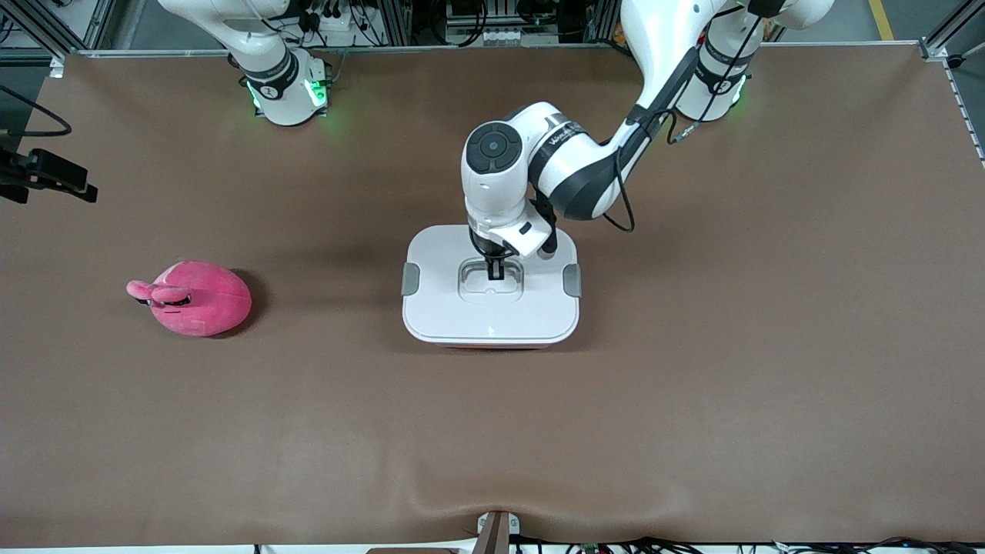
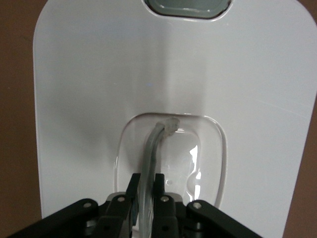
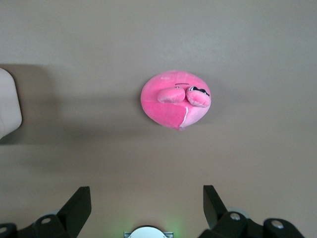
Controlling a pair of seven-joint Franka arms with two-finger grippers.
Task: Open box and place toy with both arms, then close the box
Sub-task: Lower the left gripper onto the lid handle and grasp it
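The box sits mid-table with its white lid on and a grey clip at each end. My left gripper reaches down into the lid's recess. There its fingers are shut on the clear, raised handle. The pink plush toy lies on the table toward the right arm's end, apart from the box. My right gripper hangs open and empty high over the table, looking down on the toy; it shows at the left edge of the front view.
Brown mat covers the whole table. My black right gripper juts in at the right arm's end. A corner of the box shows at the edge of the right wrist view.
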